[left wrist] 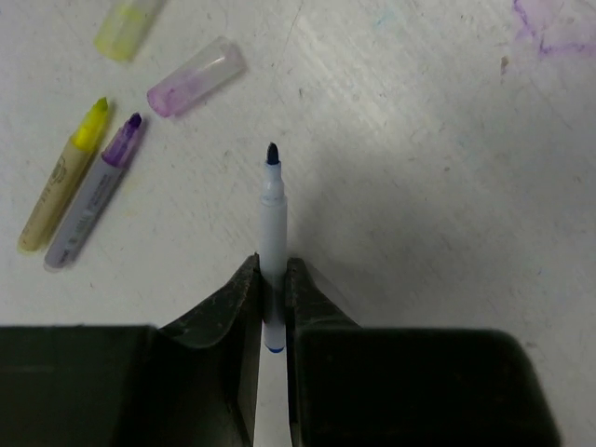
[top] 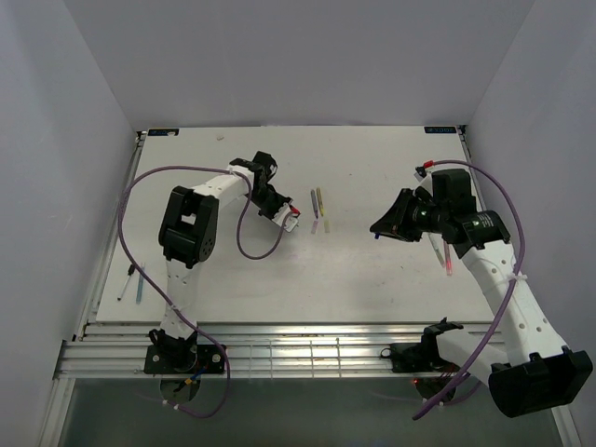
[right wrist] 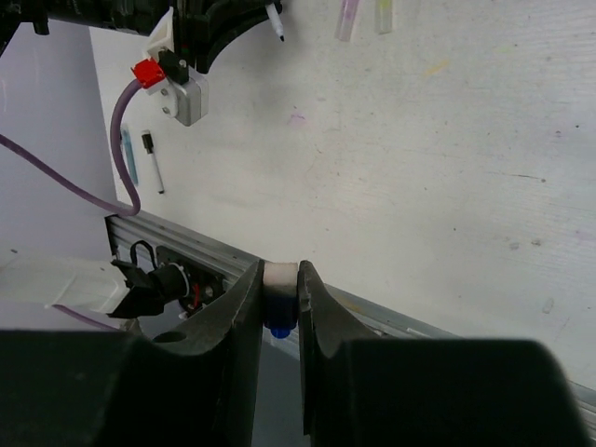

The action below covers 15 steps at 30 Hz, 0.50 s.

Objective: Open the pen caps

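The left gripper [left wrist: 272,272] was clamped tight on a blue-tipped pen [left wrist: 273,209]. Its jaws pinched the lower barrel, and the bare nib pointed to twelve o'clock in the left wrist view, with no cap on it. The right gripper [right wrist: 278,270] was closed nearly as far on a white-and-blue cap [right wrist: 279,282], a short stub gripped between the fingertips and held clear of the table [top: 372,279], out past its near edge in the right wrist view.

In the left wrist view, a purple pen [left wrist: 93,200] and a yellow pen [left wrist: 60,182] lay side by side at about nine o'clock from the held pen, both uncapped, tips toward one o'clock. A purple-tinted cap [left wrist: 196,76] lay at eleven o'clock, apart from both pens, and a yellow cap [left wrist: 128,23] lay beyond it at the frame's top edge.

From above, the two grippers faced each other across the table's middle, well apart, with those pens and caps between them. Two more pens [top: 132,281] lay at the table's nine o'clock edge, and a pink pen [top: 448,262] lay under the right arm at three o'clock.
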Motion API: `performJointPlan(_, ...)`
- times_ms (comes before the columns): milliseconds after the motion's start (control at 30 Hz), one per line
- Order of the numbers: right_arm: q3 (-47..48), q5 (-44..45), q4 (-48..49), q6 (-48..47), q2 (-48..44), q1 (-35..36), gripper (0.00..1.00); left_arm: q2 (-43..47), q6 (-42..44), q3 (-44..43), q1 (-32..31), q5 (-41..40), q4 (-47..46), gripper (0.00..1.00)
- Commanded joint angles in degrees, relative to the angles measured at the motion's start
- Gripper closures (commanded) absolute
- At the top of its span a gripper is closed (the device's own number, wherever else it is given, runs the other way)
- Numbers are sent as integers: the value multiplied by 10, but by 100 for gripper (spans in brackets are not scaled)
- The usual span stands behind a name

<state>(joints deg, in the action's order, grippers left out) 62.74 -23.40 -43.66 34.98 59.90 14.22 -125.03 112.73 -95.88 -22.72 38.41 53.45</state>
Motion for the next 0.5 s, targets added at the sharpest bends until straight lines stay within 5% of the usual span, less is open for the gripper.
performJointPlan(0,-19,38,5,-13,-22,-3,92,-10,131,-21,-24,-3,30,100)
performJointPlan(467,-104,72,62,-36,-30,-5,92,-67,191,-30,-62,-109,-54,100)
